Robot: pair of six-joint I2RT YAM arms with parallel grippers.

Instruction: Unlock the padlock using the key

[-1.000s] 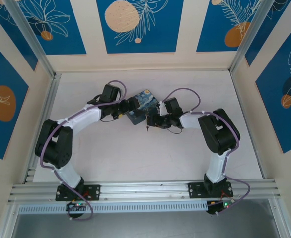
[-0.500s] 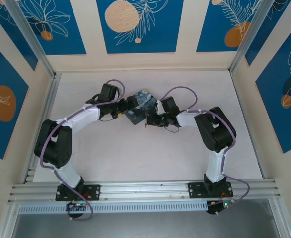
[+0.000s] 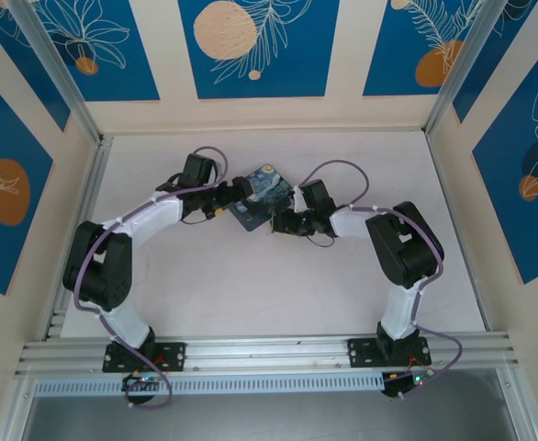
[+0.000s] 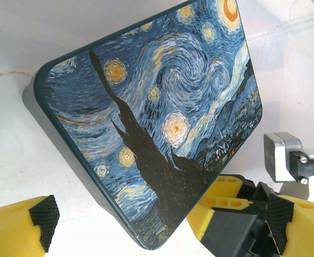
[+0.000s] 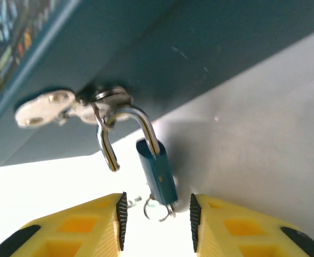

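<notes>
Blue wall panels [image 3: 255, 55] painted with pale leaves and orange discs stood around a smooth white table [image 3: 251, 294]. A flat rectangular tin [image 3: 267, 188] with rounded corners lay toward the far edge, about midway between the left and right edges. Its glossy lid carried a swirling starry-night print, and its sides were plain dark teal.

The left gripper [image 4: 159, 219] had its jaws spread wide, gripping nothing. Its yellow fingers ended in ribbed black pads [image 4: 43, 214], and the tin's near corner sat between them, apart from the left pad.

On the tin's side, a blurred pale metal tab [image 5: 42, 110] carried the padlock [image 5: 157, 171], a small teal block that hung from a polished silvery shackle. One leg of the shackle appeared to stand free of the body. The key [image 5: 159, 210], thin bright metal with a small wire ring, sat at the padlock's lower end.

The right gripper [image 5: 157, 214] had its jaws parted partway. The black pads flanked the key and the bottom of the padlock with a gap on each side, gripping nothing.
</notes>
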